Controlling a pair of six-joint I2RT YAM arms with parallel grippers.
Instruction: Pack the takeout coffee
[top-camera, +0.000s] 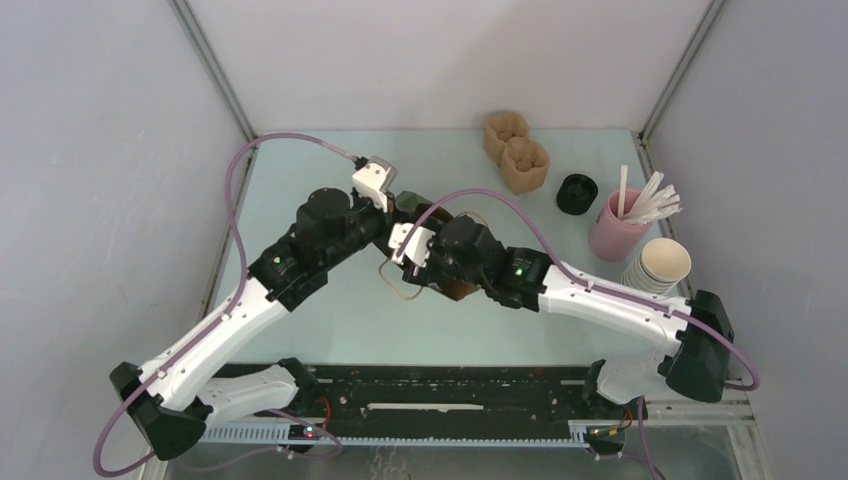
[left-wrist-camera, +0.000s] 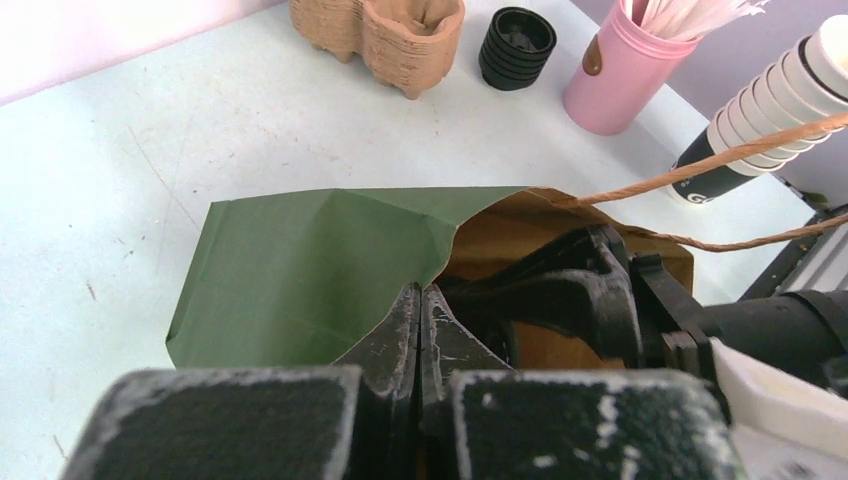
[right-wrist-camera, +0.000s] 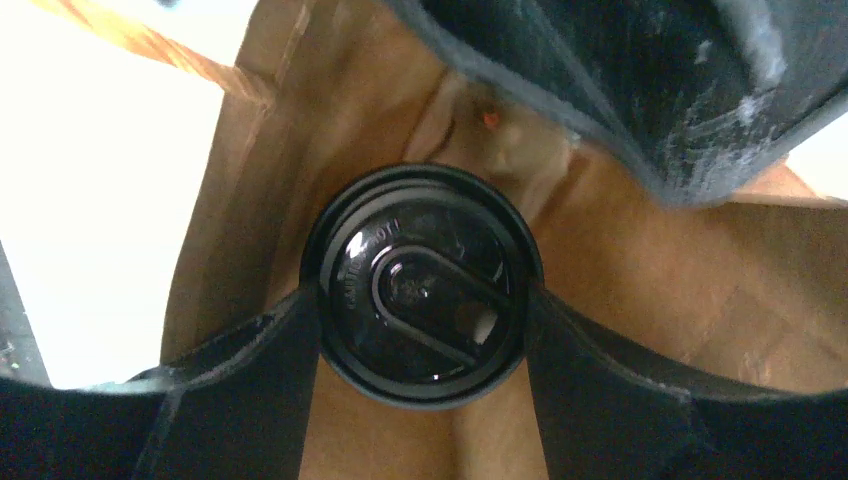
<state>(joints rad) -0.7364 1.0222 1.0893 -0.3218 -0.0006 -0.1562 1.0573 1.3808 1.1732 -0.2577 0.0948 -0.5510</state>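
**Top view.** Both arms meet mid-table over a paper bag (top-camera: 460, 290) (green outside, brown kraft inside), and their wrists hide most of it. At the far right stand moulded pulp carriers (top-camera: 518, 152), a ribbed stack of black lids (top-camera: 576, 193), a pink cup of straws (top-camera: 618, 228) and nested paper cups (top-camera: 658, 265). All are well apart from the bag.

**Left wrist.** The left gripper (left-wrist-camera: 420, 320) has its scuffed fingers pressed together, pinching the bag's rim where the green turns to brown. A twisted paper handle (left-wrist-camera: 700, 165) arcs to the right.

**Right wrist.** The right gripper (right-wrist-camera: 422, 310) clasps the takeout coffee (right-wrist-camera: 420, 270) inside the bag, one finger touching each side of its glossy round lid. Creased brown walls sit close all round.
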